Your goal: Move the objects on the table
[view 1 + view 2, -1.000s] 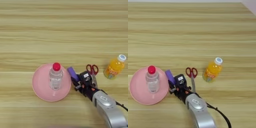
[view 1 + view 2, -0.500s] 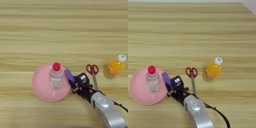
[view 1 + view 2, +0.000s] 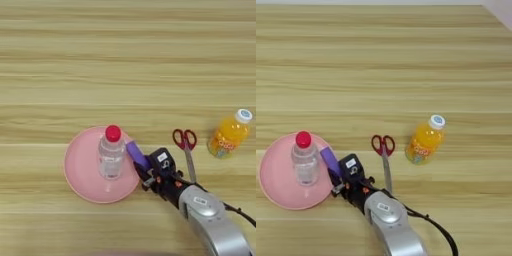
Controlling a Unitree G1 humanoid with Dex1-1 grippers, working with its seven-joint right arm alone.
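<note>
My right gripper (image 3: 142, 169) is shut on a small purple block (image 3: 135, 152), holding it tilted over the right rim of a pink plate (image 3: 79, 172). The silver forearm comes in from the bottom right. Red-handled steel scissors (image 3: 186, 150) lie flat on the table (image 3: 125, 60) just right of the gripper. Further right, an orange juice bottle (image 3: 229, 135) with a white cap stands upright. The right eye view shows the same block (image 3: 330, 158) and gripper (image 3: 337, 175).
A clear water bottle (image 3: 111, 152) with a red cap stands upright on the pink plate, close to the left of the purple block. A black cable trails from the forearm toward the bottom right.
The gripper has carried the purple block leftwards, away from the scissors and up to the plate's right rim. The scissors, juice bottle and water bottle have stayed put.
</note>
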